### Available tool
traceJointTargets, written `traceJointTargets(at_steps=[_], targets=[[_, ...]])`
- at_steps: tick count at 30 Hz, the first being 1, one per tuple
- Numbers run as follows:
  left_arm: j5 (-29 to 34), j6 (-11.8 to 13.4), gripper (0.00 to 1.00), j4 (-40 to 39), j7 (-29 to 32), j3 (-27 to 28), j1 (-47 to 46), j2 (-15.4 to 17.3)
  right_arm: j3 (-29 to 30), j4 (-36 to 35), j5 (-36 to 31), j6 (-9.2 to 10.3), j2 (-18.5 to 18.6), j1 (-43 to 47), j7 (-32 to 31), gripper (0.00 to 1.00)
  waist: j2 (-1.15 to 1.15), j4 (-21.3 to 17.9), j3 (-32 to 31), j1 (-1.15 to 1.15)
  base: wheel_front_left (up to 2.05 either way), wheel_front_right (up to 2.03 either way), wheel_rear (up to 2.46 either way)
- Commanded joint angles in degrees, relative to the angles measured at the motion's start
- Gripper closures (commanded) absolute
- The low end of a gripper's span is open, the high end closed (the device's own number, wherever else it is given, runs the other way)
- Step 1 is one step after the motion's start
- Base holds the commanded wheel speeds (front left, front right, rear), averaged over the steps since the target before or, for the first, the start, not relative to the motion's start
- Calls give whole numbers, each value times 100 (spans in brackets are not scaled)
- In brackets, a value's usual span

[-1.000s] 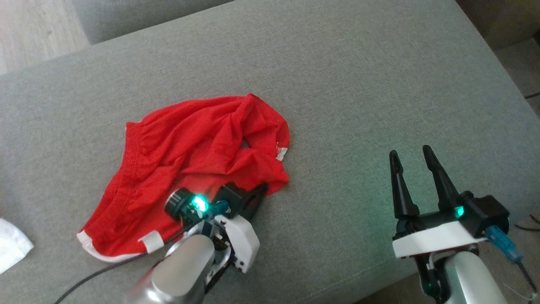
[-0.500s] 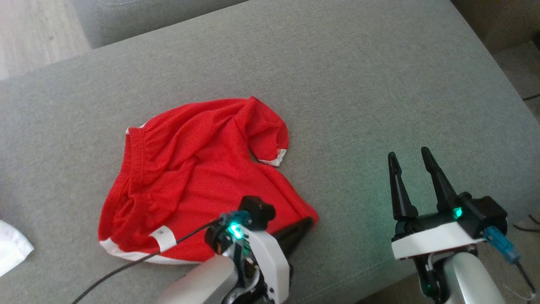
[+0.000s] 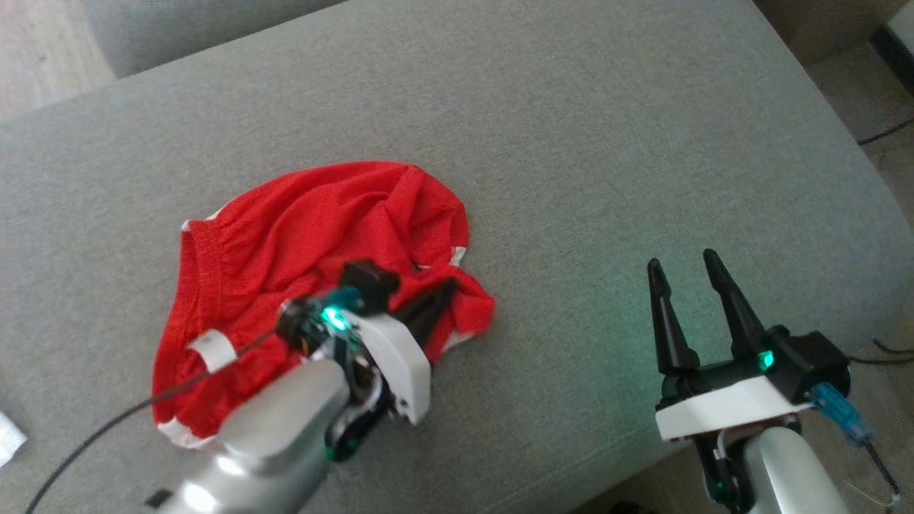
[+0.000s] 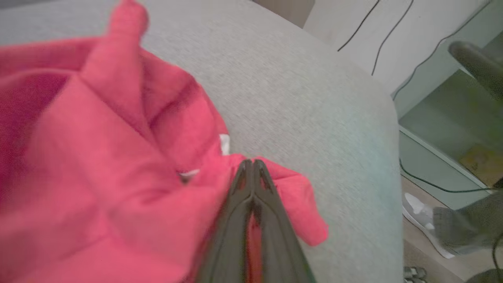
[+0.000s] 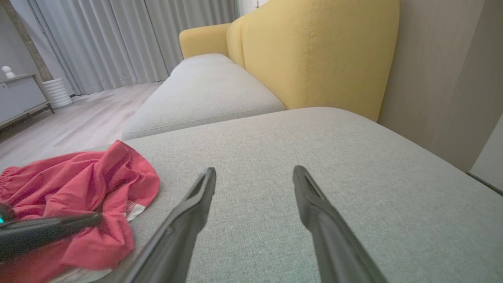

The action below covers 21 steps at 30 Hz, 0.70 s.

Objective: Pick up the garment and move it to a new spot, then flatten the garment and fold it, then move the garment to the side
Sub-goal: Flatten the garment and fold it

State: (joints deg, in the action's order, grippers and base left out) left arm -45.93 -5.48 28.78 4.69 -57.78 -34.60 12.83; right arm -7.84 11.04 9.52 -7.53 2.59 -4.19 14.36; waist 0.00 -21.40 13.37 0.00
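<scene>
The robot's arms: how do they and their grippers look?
Left gripper and right gripper: two long, dark, tapering fingers on a white-and-black mount with a green light. Forearms are silvery. A black cable leaves the left arm; the right carries a blue plug.

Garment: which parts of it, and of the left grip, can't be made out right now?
Head view: garment near edge hidden by left forearm.
Left wrist view: blurred; how much cloth the shut left gripper pinches is unclear.
Head view: white item cut off by left edge, unidentifiable.
</scene>
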Motion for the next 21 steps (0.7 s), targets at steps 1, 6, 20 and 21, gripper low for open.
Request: traceJointTargets(at_steps=[1,6,20,21], targets=[[32,42,100,124,-202,330,-392,-9,-170,-172,10,4,29,-216,63,0,0,-61,61,0,0,0,0],[133,154,100,758,-471,475,-736,-53,-212,-171,19,4,29,-236,63,0,0,-135,120,0,0,0,0],[277,343,0,1622,-1131,498,-706,-115,-87,-137,15,4,29,-164,63,0,0,-39,-86,0,0,0,0],[246,346,0,1586,-1205,533,-673,-107,-66,-136,5,4,29,-149,63,0,0,-11,-121,0,0,0,0]])
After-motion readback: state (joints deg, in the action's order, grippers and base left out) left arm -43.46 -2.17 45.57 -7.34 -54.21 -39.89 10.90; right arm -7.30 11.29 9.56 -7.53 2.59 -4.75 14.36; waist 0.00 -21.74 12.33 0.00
